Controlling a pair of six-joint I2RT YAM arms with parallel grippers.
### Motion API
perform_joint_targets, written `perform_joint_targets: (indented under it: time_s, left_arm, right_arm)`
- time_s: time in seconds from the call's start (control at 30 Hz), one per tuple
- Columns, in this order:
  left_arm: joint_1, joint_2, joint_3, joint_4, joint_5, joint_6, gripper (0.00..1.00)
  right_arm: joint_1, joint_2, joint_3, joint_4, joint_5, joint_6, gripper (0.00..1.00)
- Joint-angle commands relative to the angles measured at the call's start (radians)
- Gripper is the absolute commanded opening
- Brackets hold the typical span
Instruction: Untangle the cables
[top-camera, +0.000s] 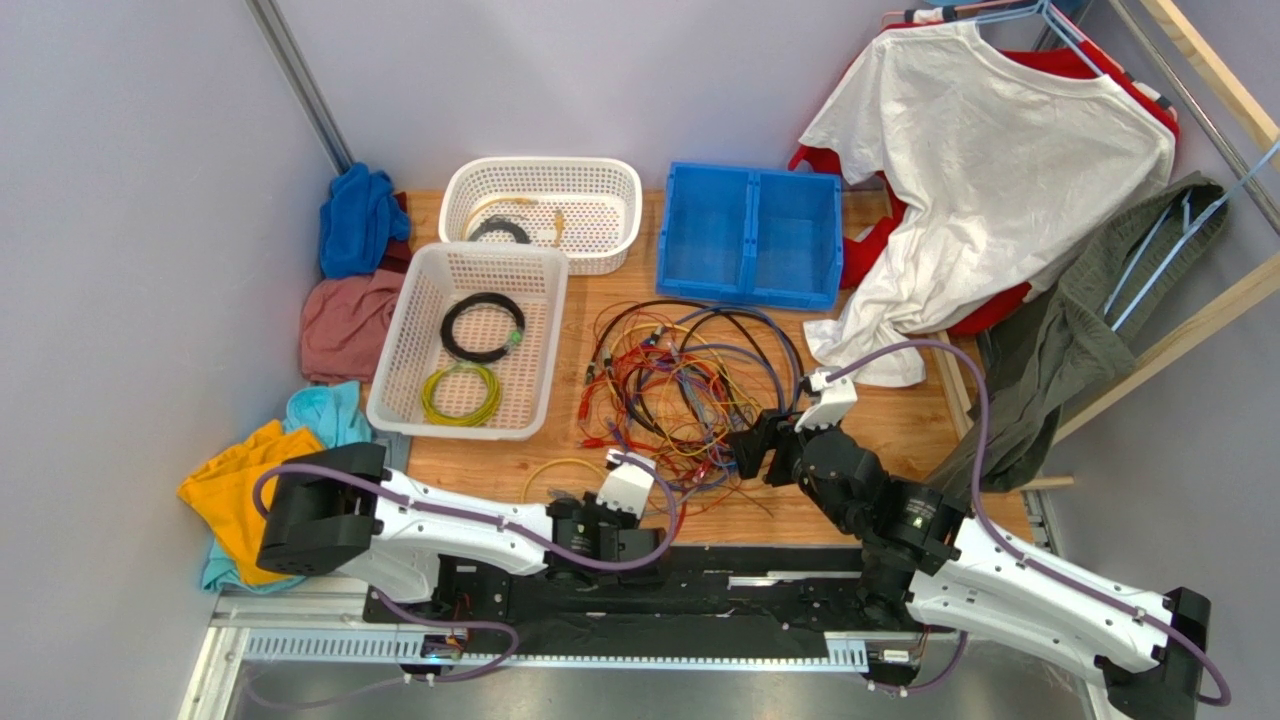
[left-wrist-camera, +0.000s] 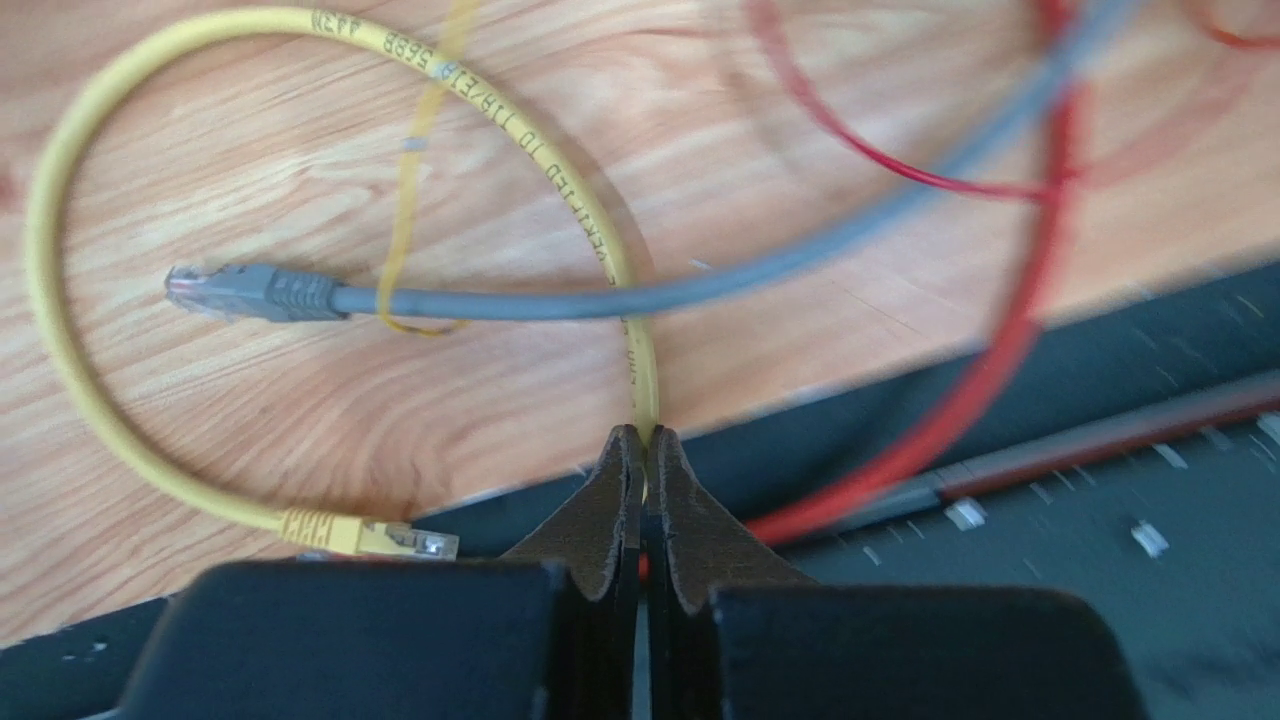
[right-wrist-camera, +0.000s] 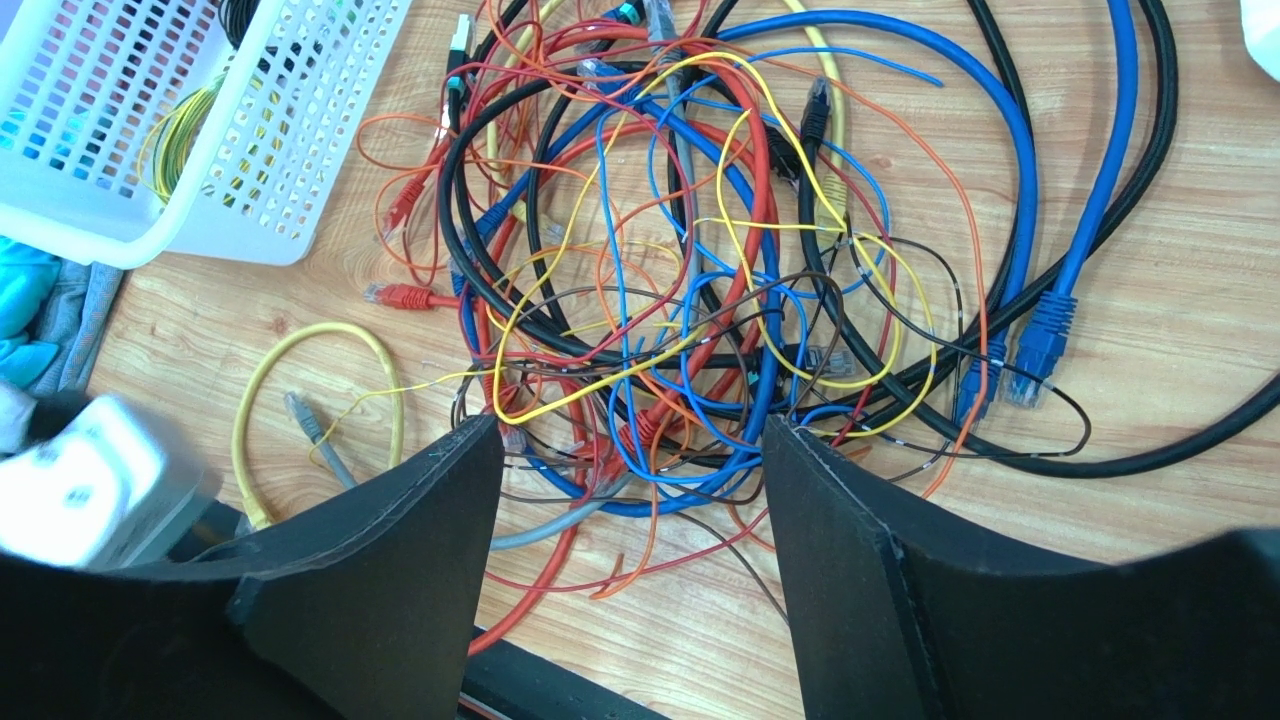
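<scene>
Cables: a tangle of thin flexible wires (top-camera: 684, 375) in red, orange, yellow, black and blue, with small end plugs, lies heaped in the middle of the wooden tabletop (top-camera: 887, 435).
Loose strand: a short yellow network cable (left-wrist-camera: 90, 225) curls in a loop on the tabletop at the tangle's near left edge. Its plug rests beside the black mat (left-wrist-camera: 1052, 495).
My left jaws: clenched on the short yellow network cable, pinching it where the wood meets the mat.
Crossing strands: a grey network cable (left-wrist-camera: 601, 300) lies across the yellow loop with its plug inside the loop. A thick red cable (left-wrist-camera: 1037, 300) passes just to the right of my left jaws.
My right jaws: released and spread wide, holding nothing, poised above the near side of the tangle.
Nearer white plastic lattice basket (top-camera: 394, 360): just left of the tangle, holding a round black coil (top-camera: 481, 326) and a yellow-green coil (top-camera: 461, 393).
Farther white plastic lattice basket (top-camera: 634, 210): behind the nearer one.
Blue plastic two-compartment bin (top-camera: 751, 233): behind the tangle.
White T-shirt (top-camera: 977, 165): hanging at the far right.
</scene>
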Motion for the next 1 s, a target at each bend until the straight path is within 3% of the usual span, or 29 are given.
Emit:
perform_joint_targets:
  time_s: [0.0,0.2,0.4,0.57,0.83,0.93,0.97]
  left_arm:
    - [-0.072,-0.096,0.14,-0.119,-0.048,0.122,0.0]
    - [-0.073,-0.461,0.235,-0.114,-0.169,0.283,0.0]
    - [0.01,-0.644,0.301,-0.071,-0.243,0.476,0.0]
    - [0.141,-0.673,0.378,-0.018,-0.179,0.61,0.0]
    - [0.294,-0.531,0.621,0.042,-0.142,0.843,0.0]
    - [0.445,-0.431,0.715,0.018,-0.065,0.84,0.0]
    - [0.553,-0.399,0.737,0.01,0.019,0.825,0.0]
  right_arm:
    - [0.0,-0.008,0.031,-0.003,-0.008,-0.002,0.68]
    - [0.0,-0.04,0.065,-0.018,0.001,-0.021,0.68]
    - [0.001,-0.077,0.059,-0.011,0.004,-0.025,0.68]
    - [0.0,-0.082,0.062,0.019,-0.016,-0.039,0.68]
    - [0.0,-0.07,0.042,0.063,-0.037,-0.033,0.68]
    - [0.001,-0.063,0.036,0.071,-0.039,-0.027,0.68]
    - [0.0,-0.063,0.035,0.074,-0.039,-0.025,0.68]
